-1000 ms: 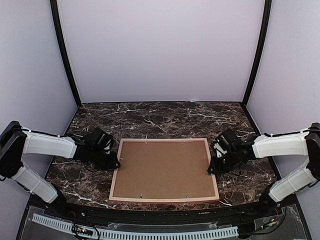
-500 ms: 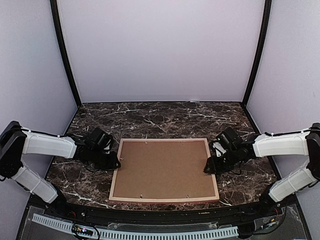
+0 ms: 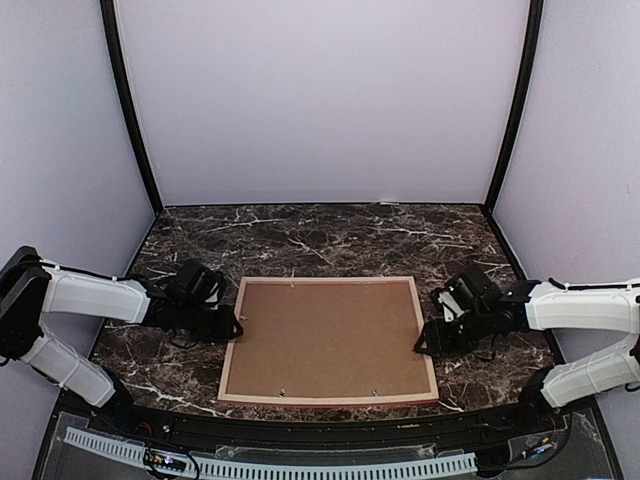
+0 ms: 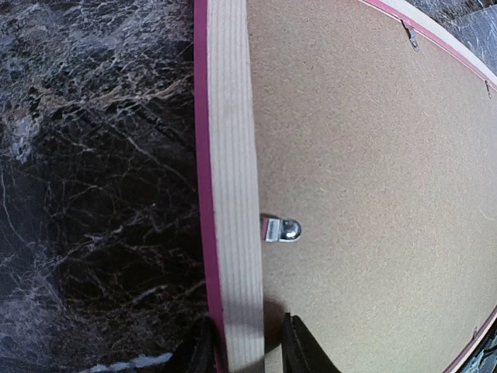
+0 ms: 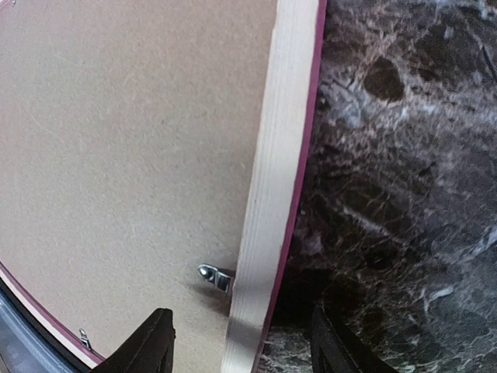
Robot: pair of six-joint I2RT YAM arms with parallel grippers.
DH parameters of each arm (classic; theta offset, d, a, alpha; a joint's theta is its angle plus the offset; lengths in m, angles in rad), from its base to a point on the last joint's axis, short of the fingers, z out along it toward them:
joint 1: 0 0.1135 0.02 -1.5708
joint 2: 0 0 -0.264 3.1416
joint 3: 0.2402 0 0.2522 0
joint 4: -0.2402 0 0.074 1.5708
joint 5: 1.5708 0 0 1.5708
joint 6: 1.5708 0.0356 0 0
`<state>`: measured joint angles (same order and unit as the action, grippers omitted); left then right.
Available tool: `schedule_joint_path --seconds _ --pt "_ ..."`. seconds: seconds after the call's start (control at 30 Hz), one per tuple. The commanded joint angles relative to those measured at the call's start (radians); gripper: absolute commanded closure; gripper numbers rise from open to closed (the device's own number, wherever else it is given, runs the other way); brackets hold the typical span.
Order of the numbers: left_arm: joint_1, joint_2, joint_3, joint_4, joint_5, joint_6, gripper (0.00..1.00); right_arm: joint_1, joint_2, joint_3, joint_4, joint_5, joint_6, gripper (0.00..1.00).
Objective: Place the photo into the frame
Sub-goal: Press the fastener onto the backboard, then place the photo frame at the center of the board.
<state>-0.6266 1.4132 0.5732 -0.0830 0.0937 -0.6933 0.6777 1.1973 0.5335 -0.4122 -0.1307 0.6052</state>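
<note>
The frame [image 3: 328,398] lies face down on the table, its pale wood back up and its pink edge showing. A brown backing panel [image 3: 328,338] fills it. The photo is hidden. My left gripper [image 3: 228,325] straddles the frame's left rail [image 4: 229,194]. Its jaws are narrowly open: the outer finger [image 4: 196,356] is at the pink edge, and the inner finger [image 4: 299,350] is a small gap off the rail. My right gripper [image 3: 428,342] is open wide astride the right rail [image 5: 268,202], with neither finger touching.
Small metal retaining tabs [image 4: 281,229] [image 5: 214,277] hold the backing at the rails beside each gripper. Dark marble table [image 3: 320,235] surrounds the frame. Booth walls stand at the back and sides. A ridged strip [image 3: 300,465] runs along the near edge.
The right arm has shifted slightly at the frame's right rail. The left arm has stayed at the left rail. The frame has not moved.
</note>
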Motion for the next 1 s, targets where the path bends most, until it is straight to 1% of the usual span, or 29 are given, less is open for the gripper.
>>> schedule_joint_path --seconds 0.0,0.13,0.2,0.4,0.53,0.6,0.77,0.8,0.83,0.9,0.97 --pt "-0.008 -0.01 -0.03 -0.009 0.038 -0.003 0.68 0.052 -0.023 -0.052 0.044 0.009 0.084 0.4" --pt "-0.008 -0.017 -0.025 -0.005 0.036 0.0 0.68 0.091 -0.011 -0.085 0.078 0.022 0.119 0.44" --pt "-0.008 -0.017 -0.024 -0.001 0.039 -0.001 0.68 0.103 -0.001 -0.094 0.089 0.031 0.13 0.48" --pt "-0.008 -0.002 -0.024 0.026 0.045 0.004 0.7 0.109 0.036 -0.069 0.074 0.096 0.128 0.58" --pt "-0.007 0.037 0.015 0.041 0.034 0.023 0.74 0.108 0.08 -0.039 0.068 0.184 0.114 0.7" --pt "-0.007 0.081 0.053 0.033 0.031 0.04 0.74 0.103 0.112 -0.022 0.081 0.21 0.106 0.71" --pt "-0.004 0.156 0.159 -0.003 -0.001 0.087 0.75 0.066 0.223 0.049 0.135 0.217 0.054 0.74" --pt "0.0 0.172 0.188 -0.015 -0.005 0.102 0.75 0.055 0.241 0.068 0.138 0.224 0.041 0.74" --pt "0.017 0.201 0.24 -0.035 -0.016 0.125 0.75 0.028 0.286 0.129 0.145 0.235 -0.006 0.75" --pt "0.027 0.216 0.28 -0.053 -0.013 0.141 0.74 0.007 0.311 0.174 0.139 0.235 -0.035 0.73" --pt "0.03 0.22 0.316 -0.078 -0.016 0.153 0.68 0.001 0.321 0.208 0.114 0.245 -0.058 0.68"
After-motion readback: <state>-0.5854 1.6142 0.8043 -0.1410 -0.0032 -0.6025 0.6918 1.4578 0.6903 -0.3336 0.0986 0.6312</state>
